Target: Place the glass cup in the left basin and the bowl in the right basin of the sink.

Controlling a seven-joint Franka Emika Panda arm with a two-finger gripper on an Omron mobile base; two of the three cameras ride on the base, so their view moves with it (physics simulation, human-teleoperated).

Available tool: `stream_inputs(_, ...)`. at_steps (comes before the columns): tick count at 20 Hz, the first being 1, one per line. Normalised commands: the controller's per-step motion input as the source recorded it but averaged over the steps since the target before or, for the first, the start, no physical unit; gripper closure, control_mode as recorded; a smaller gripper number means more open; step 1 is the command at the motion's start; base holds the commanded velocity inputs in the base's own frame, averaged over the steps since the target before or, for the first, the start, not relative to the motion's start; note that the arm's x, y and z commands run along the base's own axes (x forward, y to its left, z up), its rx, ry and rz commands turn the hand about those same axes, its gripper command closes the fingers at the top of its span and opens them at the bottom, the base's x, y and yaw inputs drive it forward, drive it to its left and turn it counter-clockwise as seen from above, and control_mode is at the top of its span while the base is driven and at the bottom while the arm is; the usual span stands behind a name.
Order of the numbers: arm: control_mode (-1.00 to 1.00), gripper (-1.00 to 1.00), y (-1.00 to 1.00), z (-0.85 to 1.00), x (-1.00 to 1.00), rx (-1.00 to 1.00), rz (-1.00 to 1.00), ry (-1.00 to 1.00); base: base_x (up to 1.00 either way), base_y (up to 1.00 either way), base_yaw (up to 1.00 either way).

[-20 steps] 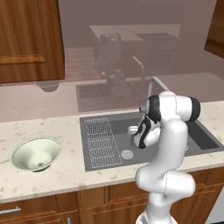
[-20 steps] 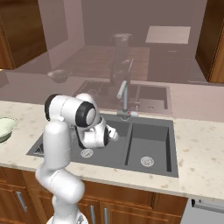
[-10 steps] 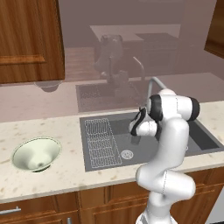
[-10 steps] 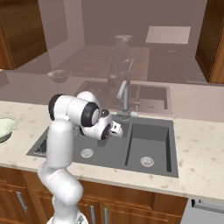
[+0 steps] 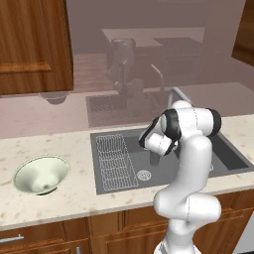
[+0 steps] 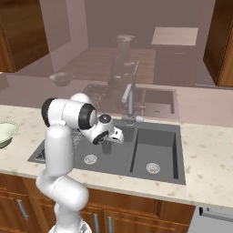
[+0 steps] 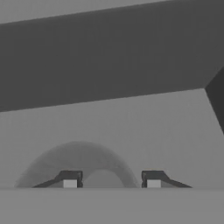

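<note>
Glass cup (image 5: 155,158) upright in left basin (image 5: 130,144): light, slick, breakable; gripper (image 7: 112,179) spread around rim, grip uncertain.

A speckled beige stone counter (image 5: 59,203) ran above brown wooden cabinets (image 6: 136,223), with a glossy mauve backsplash (image 5: 49,116) and dark wooden wall cupboards (image 5: 30,44) behind.

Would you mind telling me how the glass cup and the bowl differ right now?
The glass cup is small, grey and translucent; the bowl is much wider, shallow and pale cream-green. The cup is in the left basin by the gripper; the bowl sits on the counter. Both stand upright.
</note>
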Motion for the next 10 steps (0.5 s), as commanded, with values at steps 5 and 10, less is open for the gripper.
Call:
stream_inputs(5,-1.0,-1.0,0.14,-0.24,-0.53,0.0,0.0,-0.01,0.0,0.0,0.0)
stream_inputs(10,-1.0,-1.0,-0.28,0.13,-0.13,0.0,-0.02,-0.05,0.0,0.0,0.0)
